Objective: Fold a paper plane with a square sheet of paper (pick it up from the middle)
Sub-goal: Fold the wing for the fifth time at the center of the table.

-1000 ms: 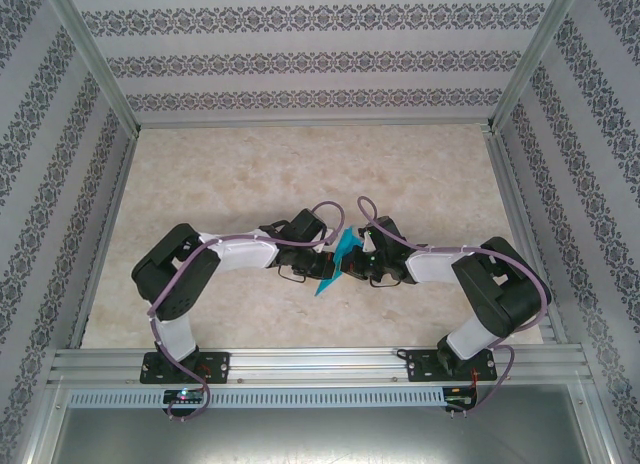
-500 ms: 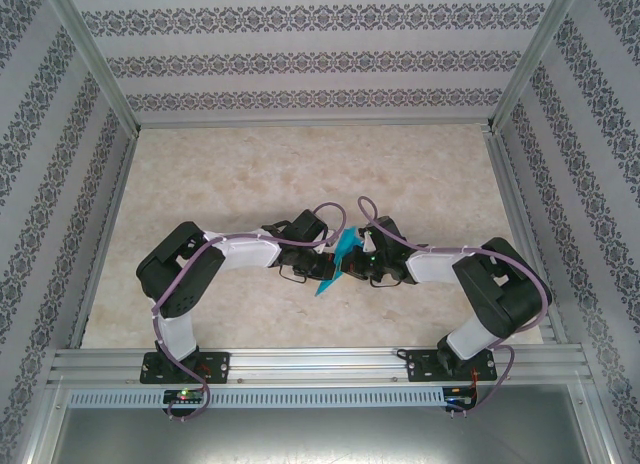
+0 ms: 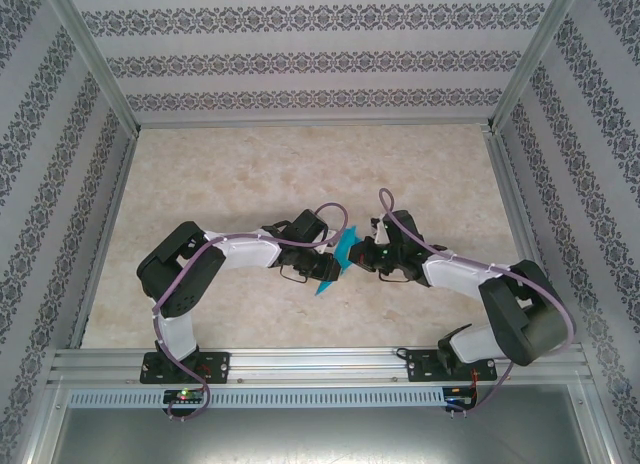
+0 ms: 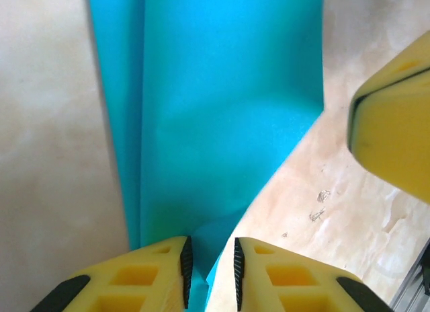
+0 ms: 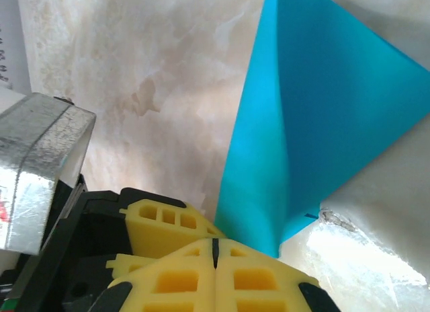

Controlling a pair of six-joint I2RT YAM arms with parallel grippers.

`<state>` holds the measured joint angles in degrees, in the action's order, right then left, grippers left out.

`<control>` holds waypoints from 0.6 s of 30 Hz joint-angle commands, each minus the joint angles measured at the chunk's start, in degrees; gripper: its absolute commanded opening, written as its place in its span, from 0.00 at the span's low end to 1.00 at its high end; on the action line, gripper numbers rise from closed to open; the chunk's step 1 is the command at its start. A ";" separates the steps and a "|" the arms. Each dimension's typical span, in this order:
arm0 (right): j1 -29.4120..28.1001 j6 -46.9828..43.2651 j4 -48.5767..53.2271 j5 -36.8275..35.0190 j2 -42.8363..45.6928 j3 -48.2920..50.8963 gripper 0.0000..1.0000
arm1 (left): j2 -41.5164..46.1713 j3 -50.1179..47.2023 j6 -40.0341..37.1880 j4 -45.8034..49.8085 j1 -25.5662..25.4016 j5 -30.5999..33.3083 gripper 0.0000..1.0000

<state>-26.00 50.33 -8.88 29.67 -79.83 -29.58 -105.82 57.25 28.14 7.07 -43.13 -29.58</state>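
Observation:
The square sheet of paper (image 3: 346, 251), bright cyan and creased lengthwise, stands tilted above mid-table between both grippers. My left gripper (image 3: 329, 268) reaches it from the left. In the left wrist view the gripper (image 4: 209, 258) is open by a narrow gap, with the sheet's (image 4: 215, 110) lower edge in that gap and touching neither pad. My right gripper (image 3: 366, 256) sits just right of the sheet. In the right wrist view its jaws (image 5: 215, 243) are shut with no blue in the seam, and the folded sheet (image 5: 316, 124) rises from beside one fingertip.
Marble-patterned tabletop (image 3: 300, 174) spreads behind the grippers, with patterned walls on three sides. An aluminium rail (image 3: 320, 362) runs along the near edge. A yellow finger of the right gripper (image 4: 396, 137) shows in the left wrist view.
The left jaws have parted from shut to a narrow gap. The right arm has swung its elbow outward and its gripper has shifted slightly right and back. The paper stays between them.

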 commanded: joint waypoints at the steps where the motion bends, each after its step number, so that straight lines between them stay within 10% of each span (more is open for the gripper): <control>1: 0.98 1.43 -1.05 2.06 1.97 0.75 0.03 | -0.67 -1.61 -2.38 -0.74 -0.63 -0.04 0.28; 18: 0.12 3.02 -8.55 4.17 -8.15 -1.15 0.02 | 0.88 -3.88 -3.79 -3.12 -0.12 -1.02 0.21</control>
<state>-25.02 52.86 -14.76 32.91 -86.28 -29.52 -105.41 54.92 26.06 3.18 -43.11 -30.50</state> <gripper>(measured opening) 0.049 0.216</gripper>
